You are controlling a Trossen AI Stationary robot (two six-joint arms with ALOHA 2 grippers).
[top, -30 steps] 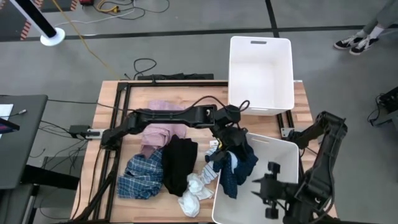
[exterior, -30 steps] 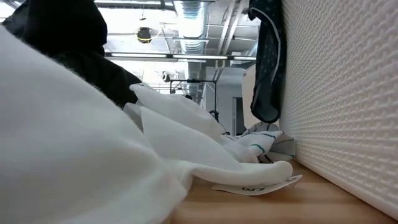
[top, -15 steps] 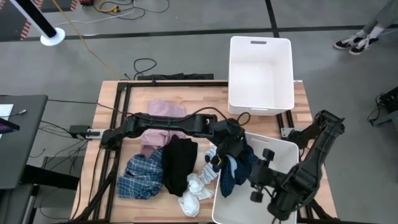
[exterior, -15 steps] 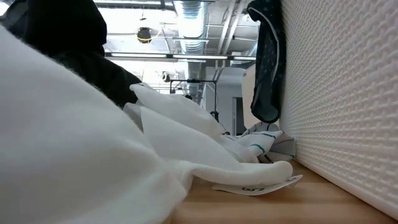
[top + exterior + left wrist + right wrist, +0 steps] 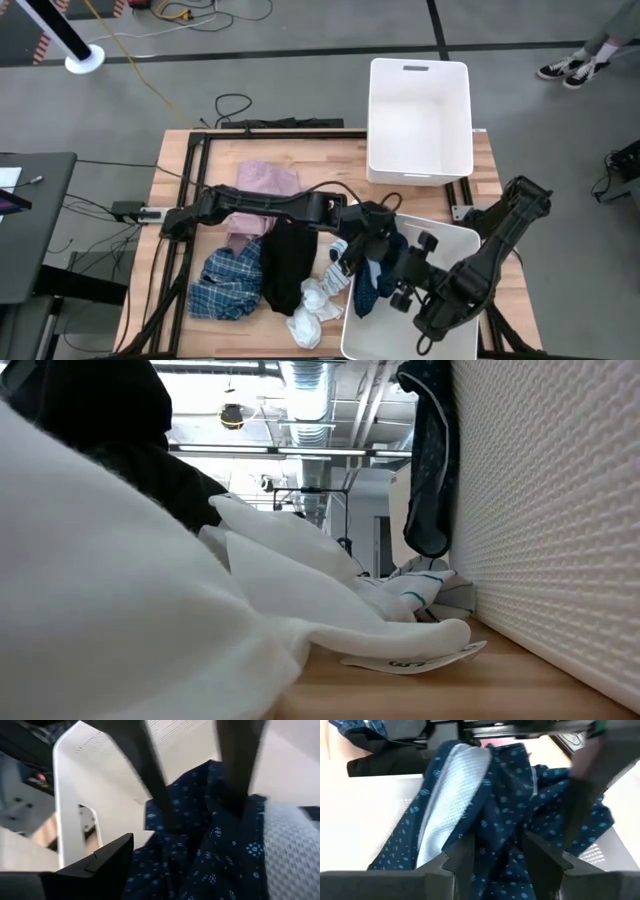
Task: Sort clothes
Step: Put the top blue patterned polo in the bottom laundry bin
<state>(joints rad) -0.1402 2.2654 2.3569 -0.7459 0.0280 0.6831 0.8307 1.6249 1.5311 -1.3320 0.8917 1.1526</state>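
The navy patterned garment [image 5: 363, 288] hangs across the left rim of the near white bin [image 5: 462, 233]. My left gripper [image 5: 372, 232] reaches in from the table's left and is part open around its bunched top. My right gripper [image 5: 495, 865] is open above the bin. Its fingers stand on either side of a navy fold [image 5: 510, 810]; I cannot tell whether they touch it. A navy tail [image 5: 425, 460] hangs outside the bin wall. A pink piece [image 5: 255, 200], a black one [image 5: 288, 262], a blue plaid shirt [image 5: 228, 285] and white socks [image 5: 315, 310] lie on the table. My left gripper has the garment's bunched upper part [image 5: 150, 870] between its two fingers; one finger is covered by the cloth, which shows a pale inner lining. The fingers slant down from the table's left. The garment hangs slack below them, partly inside the bin, partly outside its left rim.
A second white bin [image 5: 420, 120] stands at the table's far right edge. The wooden table [image 5: 180, 170] has a black frame along its left and far sides. In the low view, white socks [image 5: 330, 590] lie close to the near bin's textured wall [image 5: 540, 510].
My right gripper has moved from the bin's near right part toward the table's left and far side, up to the navy garment. My left gripper has rolled at the wrist and shifted a little toward the near edge, and the garment has stayed hanging from it over the bin's rim.
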